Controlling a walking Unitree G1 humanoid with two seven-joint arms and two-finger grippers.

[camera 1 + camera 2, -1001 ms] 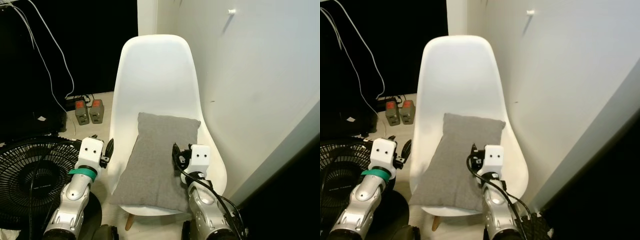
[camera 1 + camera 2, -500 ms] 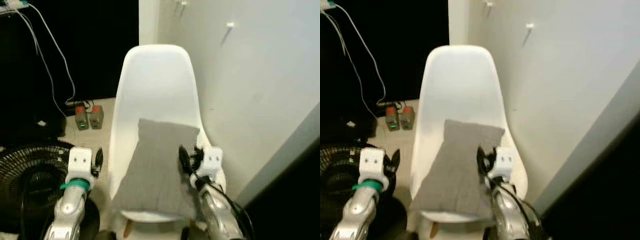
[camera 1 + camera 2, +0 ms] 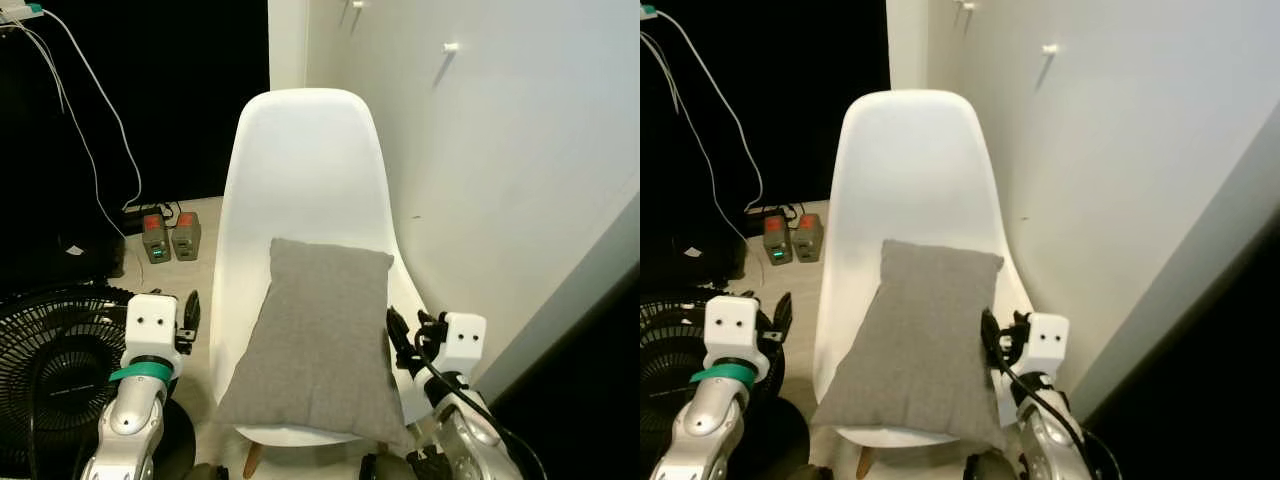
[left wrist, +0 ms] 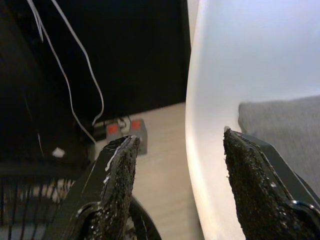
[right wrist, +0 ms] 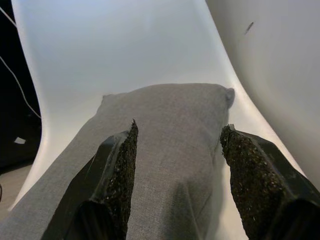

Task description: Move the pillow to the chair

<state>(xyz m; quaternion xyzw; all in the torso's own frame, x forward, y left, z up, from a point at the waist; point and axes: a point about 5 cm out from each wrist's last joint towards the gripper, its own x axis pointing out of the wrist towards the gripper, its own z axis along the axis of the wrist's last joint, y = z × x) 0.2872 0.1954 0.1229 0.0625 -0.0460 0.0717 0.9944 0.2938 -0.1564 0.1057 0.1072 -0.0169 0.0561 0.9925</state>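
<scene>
A grey pillow (image 3: 320,335) lies lengthwise on the seat of a white shell chair (image 3: 305,160), its near end hanging slightly over the front edge. My right gripper (image 3: 398,338) is open just off the pillow's right edge, beside the chair. In the right wrist view the open right gripper (image 5: 177,132) has the pillow (image 5: 165,130) lying free beyond it. My left gripper (image 3: 189,312) hangs open to the left of the chair, apart from it. In the left wrist view its fingers (image 4: 120,170) straddle the sight of the chair's side edge (image 4: 200,140).
A black floor fan (image 3: 50,365) stands at the lower left, close to my left arm. Two grey boxes with red tops (image 3: 170,235) and white cables (image 3: 100,150) sit on the floor behind it. A white wall (image 3: 510,170) runs close along the chair's right side.
Both grippers have drawn outward: the left away from the chair's left edge, the right off the pillow's right side. The pillow rests where it was. The camera has shifted slightly.
</scene>
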